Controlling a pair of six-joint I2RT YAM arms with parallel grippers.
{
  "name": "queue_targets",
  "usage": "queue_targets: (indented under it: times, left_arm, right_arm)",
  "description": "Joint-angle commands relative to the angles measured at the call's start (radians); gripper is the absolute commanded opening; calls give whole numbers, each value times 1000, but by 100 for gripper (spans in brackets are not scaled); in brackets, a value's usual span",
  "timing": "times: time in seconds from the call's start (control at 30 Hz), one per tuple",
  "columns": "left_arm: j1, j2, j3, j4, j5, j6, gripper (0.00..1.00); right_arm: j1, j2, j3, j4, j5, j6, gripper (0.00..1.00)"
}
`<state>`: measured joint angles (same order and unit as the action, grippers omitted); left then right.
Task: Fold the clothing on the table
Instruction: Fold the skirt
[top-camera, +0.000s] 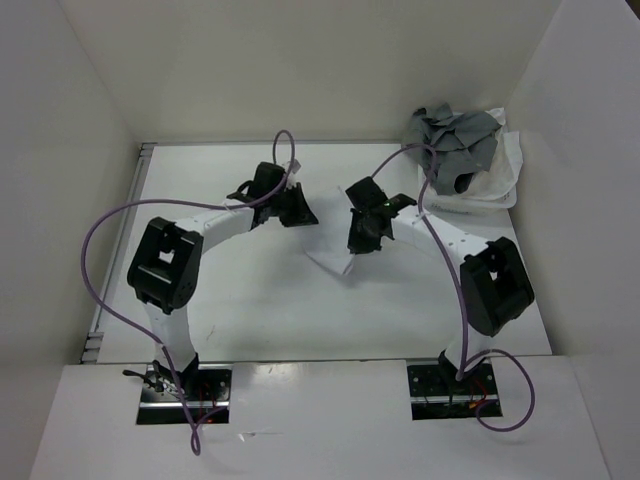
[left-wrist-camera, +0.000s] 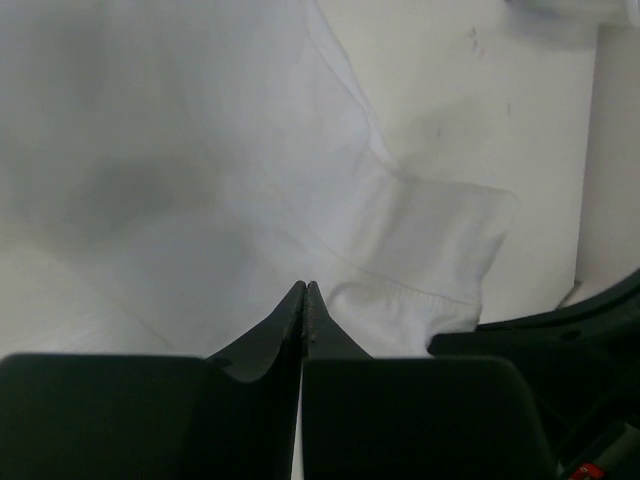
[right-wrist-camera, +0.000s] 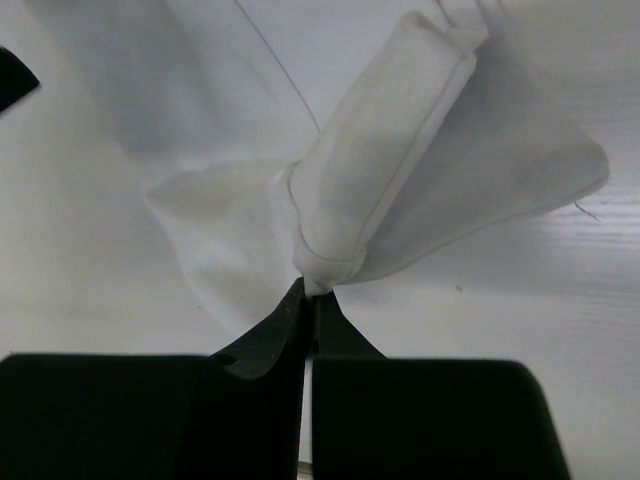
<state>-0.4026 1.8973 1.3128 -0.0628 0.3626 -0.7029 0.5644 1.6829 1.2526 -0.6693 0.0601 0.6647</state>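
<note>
left gripper: jaws fully together, tips meeting right at the white shirt. Honestly can't tell if any fabric is caught between them.
right gripper: clamped tight, with a bunched fold of the shirt pinched at the very tips.
shirt, seen from the left tool: spreads out ahead of the fingers, with a hemmed sleeve just ahead and to the right of the tips.
shirt, seen from the right tool: a rolled flap rises from the pinch point, up and to the right, and the rest fans out on both sides.
table: white, lying under both tools and the shirt.
grey garments: crumpled pile well beyond the right gripper, in the far right corner.
</note>
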Motion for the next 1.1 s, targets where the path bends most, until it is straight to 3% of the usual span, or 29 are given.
queue_targets:
  times: [0.0,0.23,0.8,1.07]
  left_arm:
    - [-62,3,-53,87,102,-43,0]
    - [-151,-15,-147,87,90,-53,0]
    - [-170,45,-125,55,-68,-17,0]
    - [-214,75,-148,66,-79,-17,0]
  right_arm:
    - [8,-66,-47,16,-6,33,0]
    - [8,-143,-113,-7,-6,64,0]
    - [17,-239,-188,-53,-6,113,0]
    - [17,-269,-205,-62,4,122,0]
